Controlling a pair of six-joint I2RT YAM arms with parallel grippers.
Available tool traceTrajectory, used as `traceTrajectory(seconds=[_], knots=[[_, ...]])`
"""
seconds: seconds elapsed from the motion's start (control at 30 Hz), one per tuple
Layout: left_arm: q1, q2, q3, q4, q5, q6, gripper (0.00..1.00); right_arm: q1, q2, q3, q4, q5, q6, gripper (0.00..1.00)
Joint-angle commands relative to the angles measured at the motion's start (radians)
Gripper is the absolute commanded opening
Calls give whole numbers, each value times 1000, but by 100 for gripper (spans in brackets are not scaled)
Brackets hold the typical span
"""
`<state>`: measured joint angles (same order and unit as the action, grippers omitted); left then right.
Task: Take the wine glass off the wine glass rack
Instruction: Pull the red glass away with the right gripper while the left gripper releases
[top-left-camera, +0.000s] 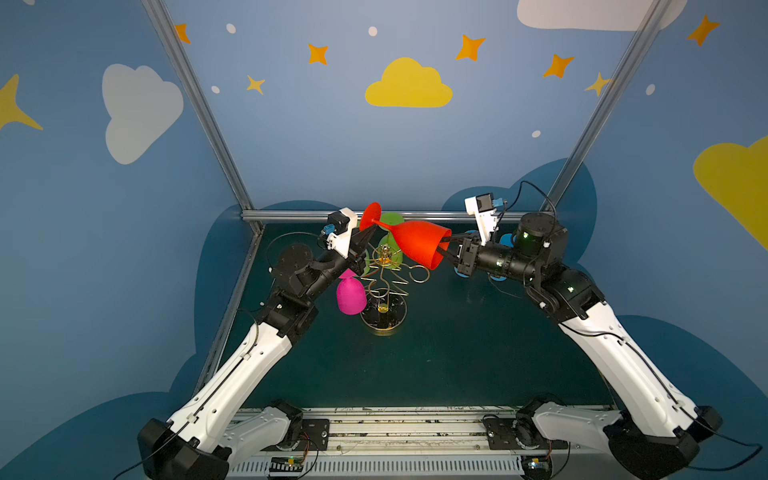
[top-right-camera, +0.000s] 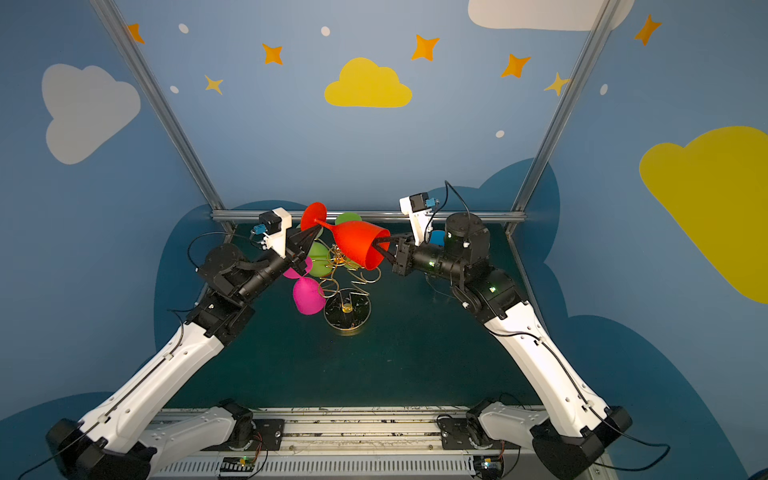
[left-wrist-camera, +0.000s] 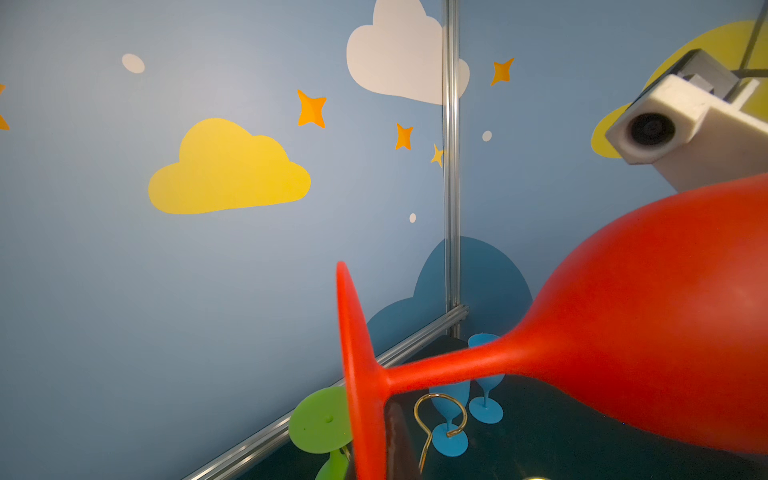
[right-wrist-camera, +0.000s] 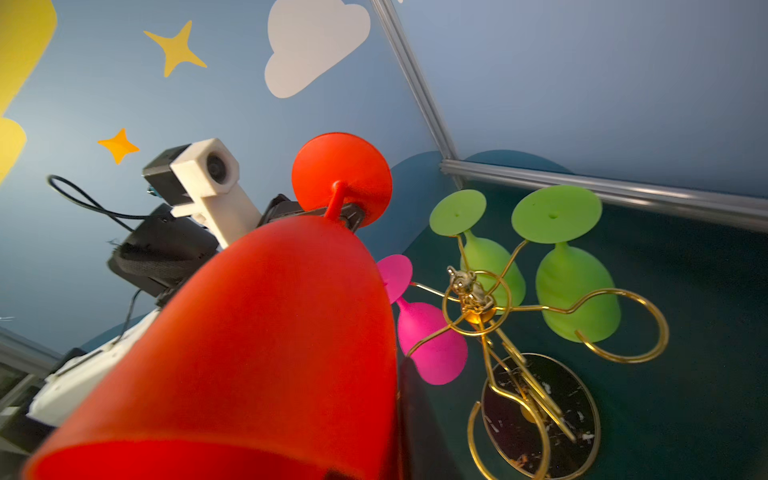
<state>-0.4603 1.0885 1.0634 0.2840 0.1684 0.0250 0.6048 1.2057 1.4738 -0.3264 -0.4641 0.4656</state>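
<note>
On the left of both top views, we see the left gripper (top-left-camera: 368, 237) closed on the thin stem of the wine glass (top-left-camera: 415, 243), just beside its round flat foot. The glass is matte, opaque orange-red and lies on its side in the air: foot to the left, wide bowl flaring to the right, mouth tipped slightly down. It sits just above the gold wine glass rack (top-left-camera: 384, 270), clear of the loops where a pink glass (top-left-camera: 350, 296) and two green glasses (right-wrist-camera: 575, 299) hang upside down. On the right, the right gripper (top-left-camera: 445, 248) pinches the bowl's rim, one finger inside.
</note>
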Motion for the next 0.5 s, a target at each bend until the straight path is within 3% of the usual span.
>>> traceTrajectory(seconds=[0.0, 0.13, 0.23, 0.47], knots=[[-1, -1, 0, 13, 13, -2, 4, 3, -1, 39, 43, 7, 5, 0], [0, -11, -10, 13, 1, 3, 22, 1, -13, 43, 36, 44, 16, 0], [2, -24, -19, 13, -26, 10, 57, -9, -31, 54, 7, 84, 7, 0], [12, -77, -39, -31, -138, 11, 81, -76, -119, 130, -210, 261, -107, 0]])
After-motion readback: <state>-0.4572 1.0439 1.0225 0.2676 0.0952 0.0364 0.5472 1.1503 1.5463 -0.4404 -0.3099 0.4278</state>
